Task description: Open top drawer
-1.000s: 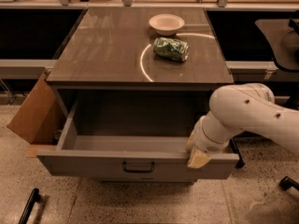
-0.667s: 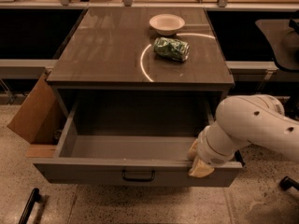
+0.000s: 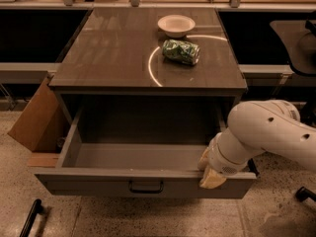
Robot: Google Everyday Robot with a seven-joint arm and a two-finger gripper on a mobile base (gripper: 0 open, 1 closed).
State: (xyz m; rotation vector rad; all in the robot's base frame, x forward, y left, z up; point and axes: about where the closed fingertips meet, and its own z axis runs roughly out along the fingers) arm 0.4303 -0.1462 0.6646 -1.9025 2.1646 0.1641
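My gripper (image 3: 212, 174) is closed on the right front rim of the deep grey top drawer (image 3: 89, 185); pulling off-centre there could jam it.

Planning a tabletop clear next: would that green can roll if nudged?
Likely rolls: the green can lies on its side on the smooth cabinet top. Its dented look suggests it is light and may roll unevenly. The gripper is at the front edge of the open top drawer, apart from the can.
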